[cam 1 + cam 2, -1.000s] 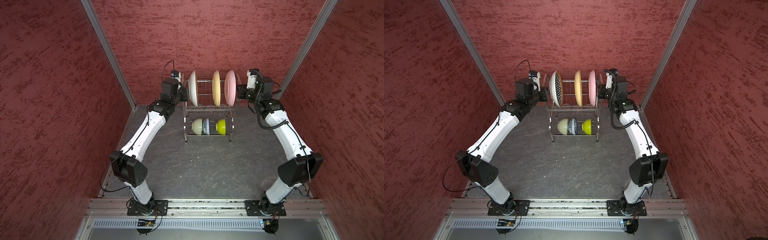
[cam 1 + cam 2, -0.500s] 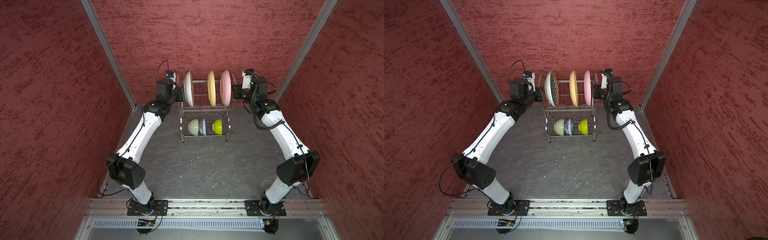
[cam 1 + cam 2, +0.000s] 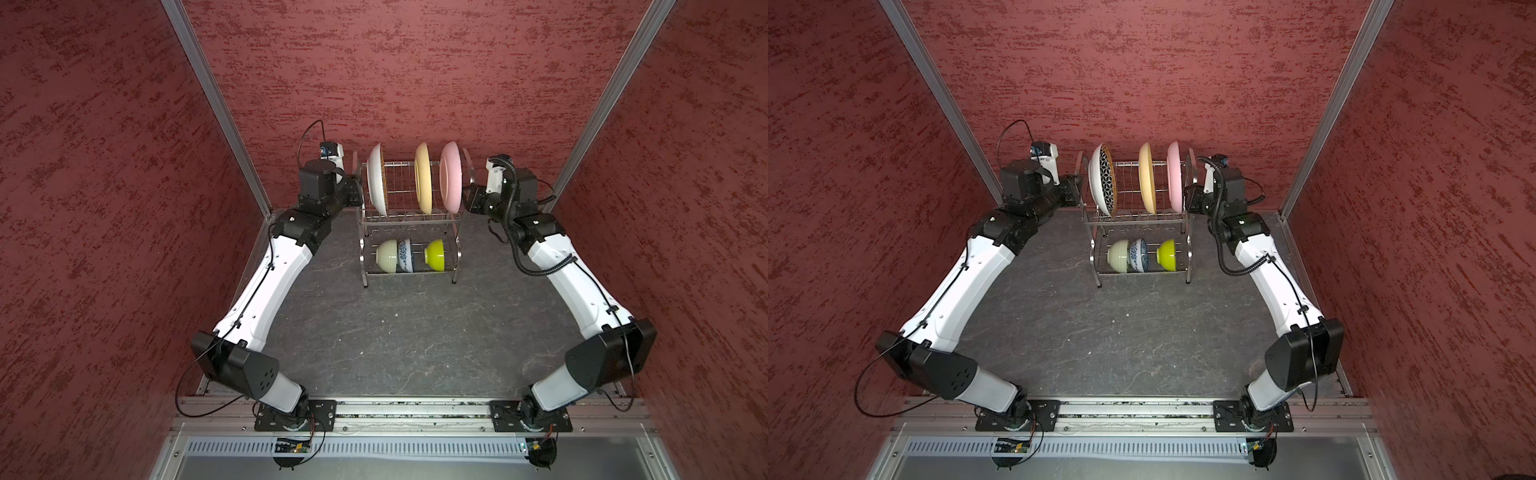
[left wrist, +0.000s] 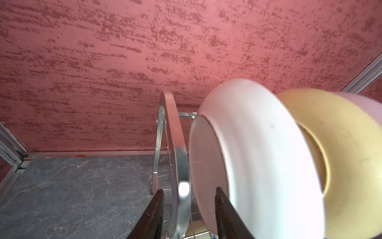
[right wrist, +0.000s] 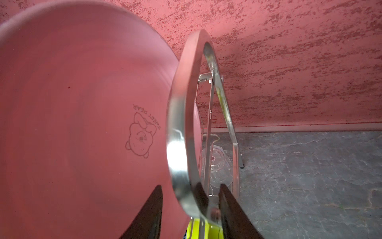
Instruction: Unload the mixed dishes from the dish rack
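In both top views the dish rack (image 3: 409, 218) stood at the desk's (image 3: 395, 332) far edge, midway between its side edges. The left gripper (image 3: 356, 193) was at its left end and the right gripper (image 3: 469, 195) at its right end.

In the left wrist view the left gripper (image 4: 189, 189) was released, its jaws astride the rack's curved side frame (image 4: 175, 134) with gaps on both sides.

In the right wrist view the right gripper (image 5: 190, 185) sat likewise slack around the opposite frame.

A second earlier the rack had stood further right.
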Controlling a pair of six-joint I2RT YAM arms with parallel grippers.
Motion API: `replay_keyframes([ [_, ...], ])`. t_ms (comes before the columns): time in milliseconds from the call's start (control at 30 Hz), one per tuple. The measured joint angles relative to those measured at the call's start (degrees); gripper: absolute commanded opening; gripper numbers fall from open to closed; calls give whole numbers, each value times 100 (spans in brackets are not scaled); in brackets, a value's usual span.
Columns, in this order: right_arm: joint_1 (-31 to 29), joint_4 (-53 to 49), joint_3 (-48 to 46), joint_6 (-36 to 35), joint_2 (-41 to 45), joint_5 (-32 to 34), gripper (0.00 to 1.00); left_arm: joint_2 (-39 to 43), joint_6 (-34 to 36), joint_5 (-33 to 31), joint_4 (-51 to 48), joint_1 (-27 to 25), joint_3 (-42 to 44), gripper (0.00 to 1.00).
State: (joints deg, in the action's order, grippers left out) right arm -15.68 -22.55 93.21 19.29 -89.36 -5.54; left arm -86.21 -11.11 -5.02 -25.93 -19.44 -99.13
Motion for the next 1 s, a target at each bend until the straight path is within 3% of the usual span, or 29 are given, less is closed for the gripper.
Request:
replay_keyframes([
  [267,0,4,-236,-22,369,13,48,286,-61,-208,-111,-192,24,55],
  [567,0,-68,-407,-120,938,-195,51,785,-210,-404,-273,-210,896,75],
  [800,0,9,-457,-173,1331,-855,40,1021,-459,-339,-275,-74,1526,77],
  [1000,-2,15,-457,-170,1200,-1241,39,1049,-518,-208,-326,-4,1611,77],
])
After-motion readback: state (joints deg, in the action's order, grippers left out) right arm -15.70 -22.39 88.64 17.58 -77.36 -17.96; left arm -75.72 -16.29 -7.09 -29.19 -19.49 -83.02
